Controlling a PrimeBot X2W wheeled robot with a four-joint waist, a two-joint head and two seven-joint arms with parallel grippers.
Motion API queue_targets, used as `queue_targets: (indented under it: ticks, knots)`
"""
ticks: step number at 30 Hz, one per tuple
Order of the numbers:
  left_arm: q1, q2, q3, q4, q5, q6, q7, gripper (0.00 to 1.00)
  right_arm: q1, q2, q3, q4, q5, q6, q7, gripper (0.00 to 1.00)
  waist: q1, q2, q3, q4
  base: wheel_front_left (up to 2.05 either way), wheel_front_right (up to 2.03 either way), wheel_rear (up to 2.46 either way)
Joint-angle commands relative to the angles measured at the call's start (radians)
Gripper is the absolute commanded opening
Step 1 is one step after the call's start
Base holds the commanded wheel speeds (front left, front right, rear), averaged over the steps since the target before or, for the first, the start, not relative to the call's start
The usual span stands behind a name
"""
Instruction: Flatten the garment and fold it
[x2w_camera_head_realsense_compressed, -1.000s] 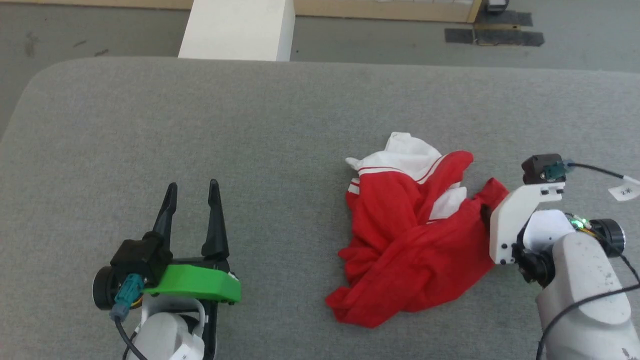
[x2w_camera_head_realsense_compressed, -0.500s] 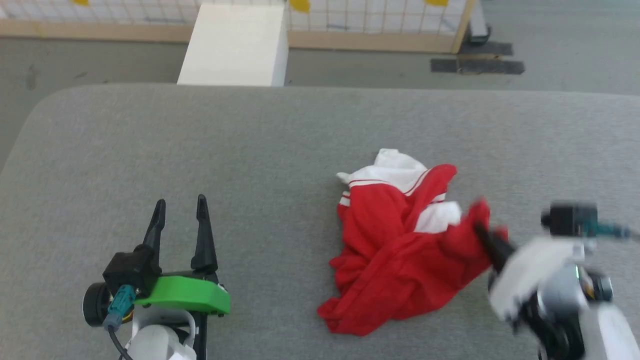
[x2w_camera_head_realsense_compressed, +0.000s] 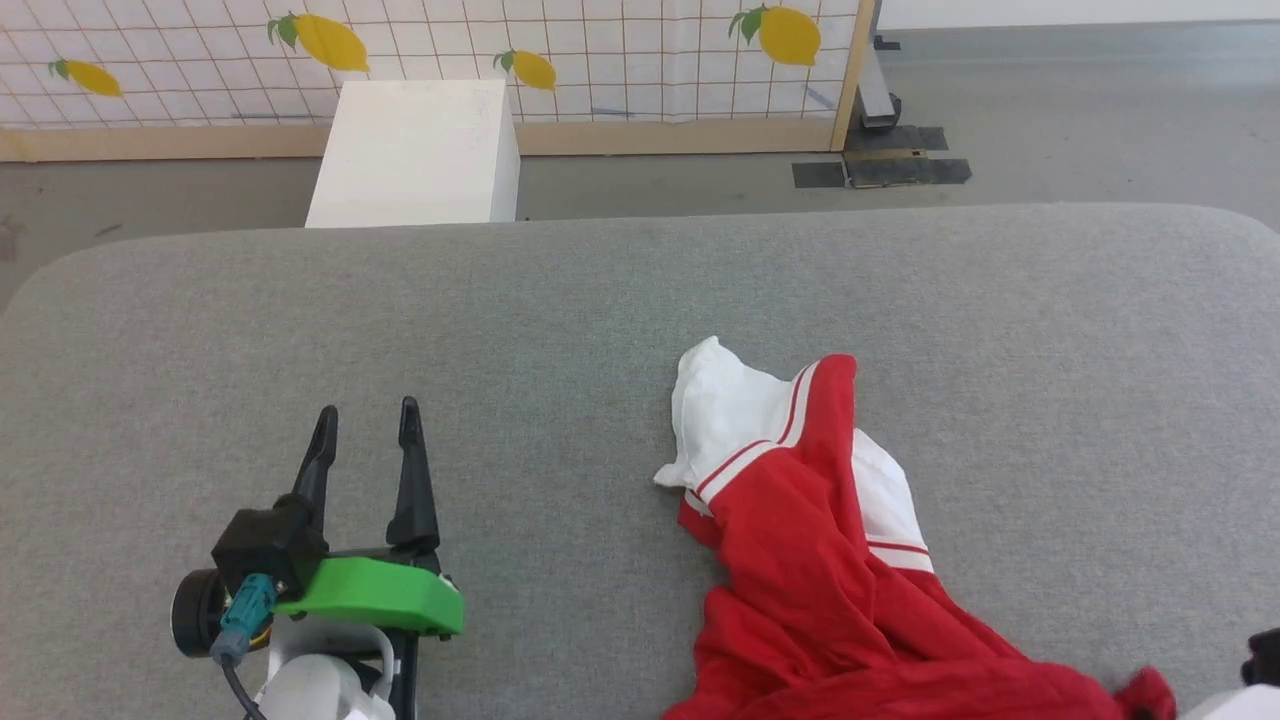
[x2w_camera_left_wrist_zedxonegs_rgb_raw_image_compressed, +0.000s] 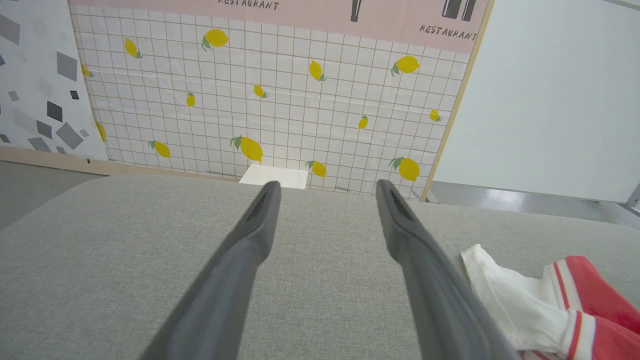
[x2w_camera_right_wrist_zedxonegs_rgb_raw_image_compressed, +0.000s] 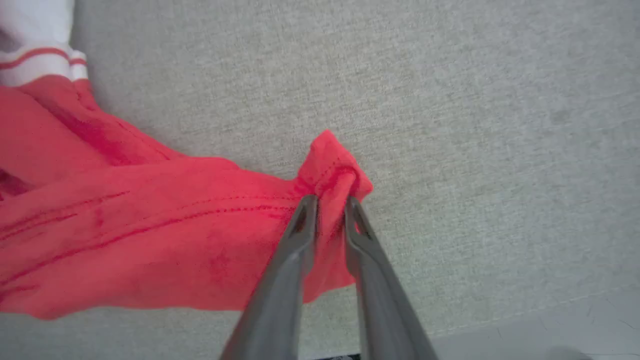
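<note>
Right gripper (x2w_camera_right_wrist_zedxonegs_rgb_raw_image_compressed: 330, 199): jaws narrow, freshly pinched on a red hem corner of the garment (x2w_camera_right_wrist_zedxonegs_rgb_raw_image_compressed: 125, 225). The cloth, a crumpled heap a second ago, now trails stretched toward the worktop's (x2w_camera_head_realsense_compressed: 600, 300) near right edge, so flattening looks begun. Left gripper (x2w_camera_head_realsense_compressed: 367, 408) wide, idle, near left.
</note>
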Motion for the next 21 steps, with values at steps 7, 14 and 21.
queue_targets:
  ticks: [7, 14, 21]
  knots:
    - [0.018, -0.003, -0.01, 0.023, -0.006, -0.011, -0.004, 1.0, -0.134, 0.0, 0.048, 0.034, -0.007, -0.002, -0.357, 1.0, 0.0, -0.0001, -0.003, 0.024, 0.0, 0.0, 0.0]
    - [0.016, -0.003, -0.026, 0.033, -0.023, -0.009, -0.004, 1.0, -0.246, 0.0, 0.219, 0.082, -0.014, -0.002, -0.554, 1.0, 0.0, -0.0001, 0.002, 0.051, 0.0, 0.0, 0.0]
    - [-0.026, -0.003, -0.109, 0.086, -0.067, -0.008, -0.004, 1.0, -0.32, 0.0, 0.301, 0.124, -0.017, -0.002, -0.603, 1.0, 0.0, -0.0001, 0.008, 0.092, 0.0, 0.0, 0.0]
